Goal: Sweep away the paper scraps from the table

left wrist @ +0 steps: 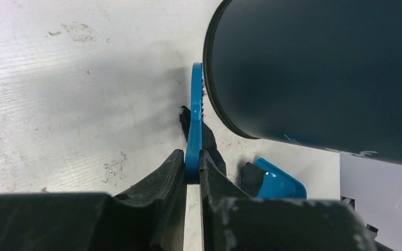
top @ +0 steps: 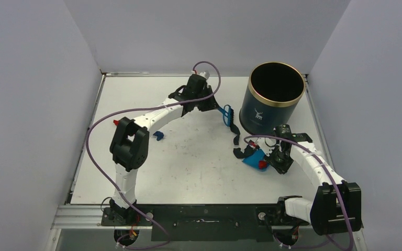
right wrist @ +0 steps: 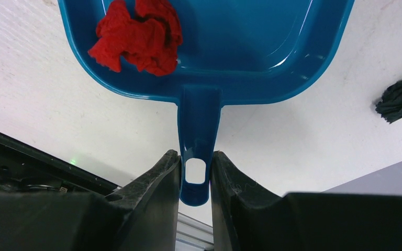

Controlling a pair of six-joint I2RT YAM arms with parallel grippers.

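Top external view, stock and hazards for you.

Claws, two: the left claw (left wrist: 192, 166) is pinched on the handle of the one blue brush (left wrist: 195, 112). The right claw (right wrist: 194, 175) is pinched on the handle of the one blue dustpan (right wrist: 251, 47).

One bin (top: 275, 99): dark, upright, just beside the brush head ahead of the left claw. Whether the bristles touch it you cannot tell.

Of paper scraps you can count five.
- One red lump (right wrist: 136, 36) lies inside the dustpan, just ahead of the right claw.
- Two black pieces (top: 239, 152) lie on the desk (top: 188, 178) between the two claws, by the dustpan's mouth.
- One dark blue scrap (top: 158, 136) lies well behind the left claw, beside that arm's elbow.
- One more red scrap lies at the far left, by the same elbow.

Hazards:
- A hard stroke would likely knock the bin or flick the black pieces past the dustpan.
- Tilt the dustpan and the red lump may spill.
- The dark blue scrap, well apart from both tools, is easily missed.
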